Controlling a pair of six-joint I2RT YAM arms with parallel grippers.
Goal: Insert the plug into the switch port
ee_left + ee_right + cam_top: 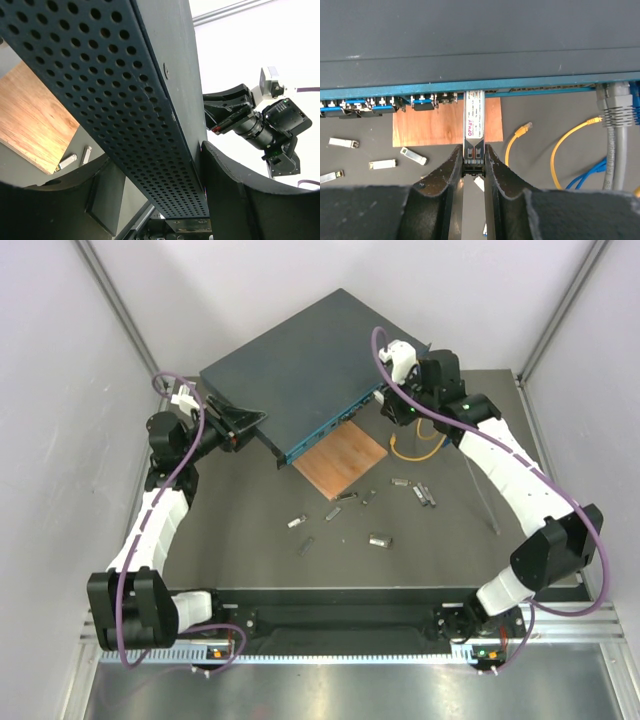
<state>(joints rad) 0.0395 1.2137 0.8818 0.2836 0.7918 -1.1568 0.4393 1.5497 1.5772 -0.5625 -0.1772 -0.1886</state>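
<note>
Dark curved fingers of the left gripper [152,160] stand astride the perforated end wall of the switch [100,75], one on each side. The right-hand one looks to touch the metal, but I cannot tell whether the jaws are pressing or merely bracketing it. The switch is a stiff steel box, probably heavy enough to sit steady yet able to shift above the table [450,540] under a push, so bracing it at this end seems sensible. Ahead of the right gripper [473,155], which is clamped on the rear of the plug [474,117], the teal face carries its row of sockets [385,102]. Those to the gripper's left already hold modules with blue latches. Straight ahead, the plug's nose is at the mouth of a socket, how deep I cannot say. To its right a grey cable [615,115] is seated, with blue cables [590,175] and a loose yellow cable [570,135] nearby. The plug looks light, rigid and smooth-sided. Held by its flat flanks near the tail, it could pivot or slip if pushed off-axis. Below it lie a wooden square [440,125] and spare modules [413,156].
</note>
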